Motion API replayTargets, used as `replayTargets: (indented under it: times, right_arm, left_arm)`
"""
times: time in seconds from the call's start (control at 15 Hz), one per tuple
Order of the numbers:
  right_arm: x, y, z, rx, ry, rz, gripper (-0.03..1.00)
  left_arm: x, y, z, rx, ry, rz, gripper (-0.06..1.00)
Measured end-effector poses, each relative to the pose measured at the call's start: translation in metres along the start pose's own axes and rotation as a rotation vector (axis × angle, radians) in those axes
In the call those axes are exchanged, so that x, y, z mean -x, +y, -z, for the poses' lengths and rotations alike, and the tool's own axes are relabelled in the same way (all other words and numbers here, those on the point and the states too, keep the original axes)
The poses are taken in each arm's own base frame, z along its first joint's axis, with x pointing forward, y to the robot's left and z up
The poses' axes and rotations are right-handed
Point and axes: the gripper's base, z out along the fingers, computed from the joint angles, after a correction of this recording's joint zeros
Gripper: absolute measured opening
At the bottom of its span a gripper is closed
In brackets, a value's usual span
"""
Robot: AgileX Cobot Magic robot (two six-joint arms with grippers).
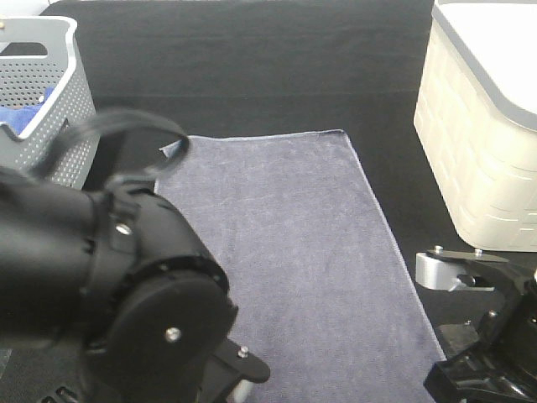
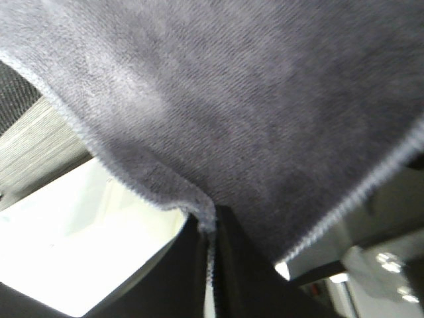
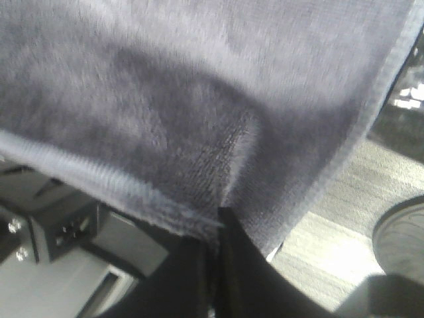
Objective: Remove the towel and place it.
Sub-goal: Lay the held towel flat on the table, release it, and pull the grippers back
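Towel fabric fills both wrist views. In the high view the large rectangular greyish-purple terry towel (image 1: 302, 252), hemmed along its edges, lies spread across the black table cover (image 1: 252, 67) between two baskets. Its far edge runs straight across the cover, and its long right hem slants down toward the right arm (image 1: 495, 353). The near end is hidden in the high view (the bulky black left arm (image 1: 109, 285) covers the whole near left corner).

The left gripper (image 2: 211, 228) is closed. Its dark jaws are pressed together on the towel's hem, with a thin strip of the light stitched edge caught between them. The cloth fans out from that pinch across most of the view, and a corner of it hangs free just beside. The right gripper (image 3: 218, 222) is likewise clamped on the towel, and the pile puckers into a crease where the jaws bite just inside the hem.

A grey perforated plastic basket (image 1: 59, 92) stands at the far left, near the towel's far left corner. A bright blue cloth (image 1: 25, 113) sits inside it, apart from the towel. A cream plastic basket with a block-pattern wall and a grey rim (image 1: 478, 143) stands at the right, near the towel's right hem but not touching it.
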Motion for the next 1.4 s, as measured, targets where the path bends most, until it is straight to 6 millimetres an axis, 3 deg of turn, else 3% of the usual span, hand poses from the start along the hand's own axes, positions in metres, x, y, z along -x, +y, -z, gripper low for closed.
replayTargets:
  times: [0.27, 0.47, 0.6, 0.73, 0.8, 0.87, 0.93, 1.0, 1.13, 1.27, 1.4]
  right_arm:
    - [0.002, 0.000, -0.001, 0.005, -0.025, -0.007, 0.00]
    - [0.003, -0.003, -0.010, 0.009, 0.014, -0.036, 0.00]
    - [0.007, -0.005, -0.019, 0.016, 0.067, -0.056, 0.00]
    - [0.009, -0.007, -0.027, 0.018, 0.111, -0.065, 0.00]
    - [0.010, -0.009, -0.030, 0.018, 0.133, -0.074, 0.03]
    - [0.010, -0.009, -0.030, 0.018, 0.133, -0.074, 0.12]
    - [0.010, -0.008, -0.030, 0.026, 0.142, -0.079, 0.27]
    - [0.009, -0.007, -0.030, 0.034, 0.151, -0.084, 0.50]
    - [0.008, -0.005, -0.030, 0.050, 0.160, -0.093, 0.86]
    - [0.007, -0.004, -0.030, 0.065, 0.178, -0.101, 0.95]
    - [0.005, -0.003, -0.027, 0.070, 0.175, -0.094, 0.96]
  left_arm:
    - [0.015, 0.008, -0.019, 0.030, 0.043, 0.037, 0.01]
    - [0.026, 0.024, -0.017, 0.005, 0.042, 0.086, 0.01]
    - [0.025, 0.023, -0.016, -0.012, 0.048, 0.070, 0.03]
    - [0.025, 0.022, -0.016, -0.019, 0.050, 0.069, 0.10]
    - [0.025, 0.022, -0.016, -0.022, 0.051, 0.069, 0.24]
    - [0.025, 0.022, -0.016, -0.023, 0.053, 0.069, 0.38]
    - [0.024, 0.022, -0.016, -0.023, 0.057, 0.069, 0.53]
    - [0.024, 0.022, -0.016, -0.020, 0.064, 0.069, 0.68]
    - [0.021, 0.023, -0.016, -0.009, 0.093, 0.069, 0.80]
    - [0.020, 0.023, -0.016, -0.005, 0.104, 0.067, 0.82]
    - [0.020, 0.023, -0.016, -0.004, 0.107, 0.067, 0.82]
